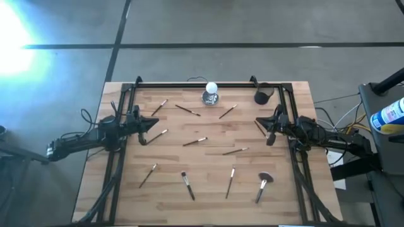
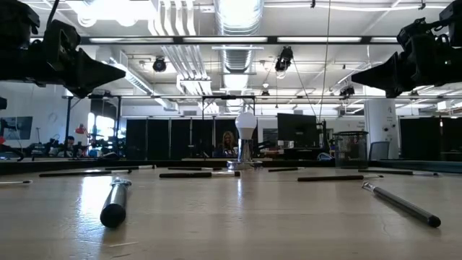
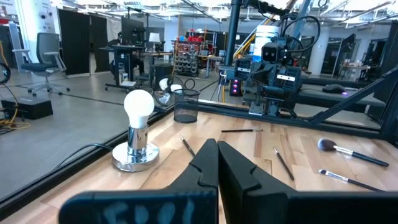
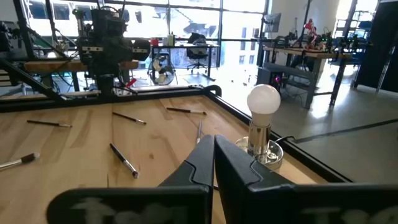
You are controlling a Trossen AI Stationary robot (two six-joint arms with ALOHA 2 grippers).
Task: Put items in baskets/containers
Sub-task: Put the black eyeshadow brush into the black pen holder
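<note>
Brushes (image 1: 187, 185) lie scattered flat over the table (image 1: 208, 202), the fan brush (image 1: 262, 185) nearest the front edge, others strung toward the back. They look light, stiff and thin, likely to roll; best pinched mid-handle, across the shaft. Left gripper (image 1: 148, 125) hovers at the left edge, fingers closed, empty. Right gripper (image 1: 264, 124) mirrors it at the right edge, also closed on nothing. At the back right corner sits the cup (image 1: 262, 96), standing upright; nothing inside it, seemingly.
</note>
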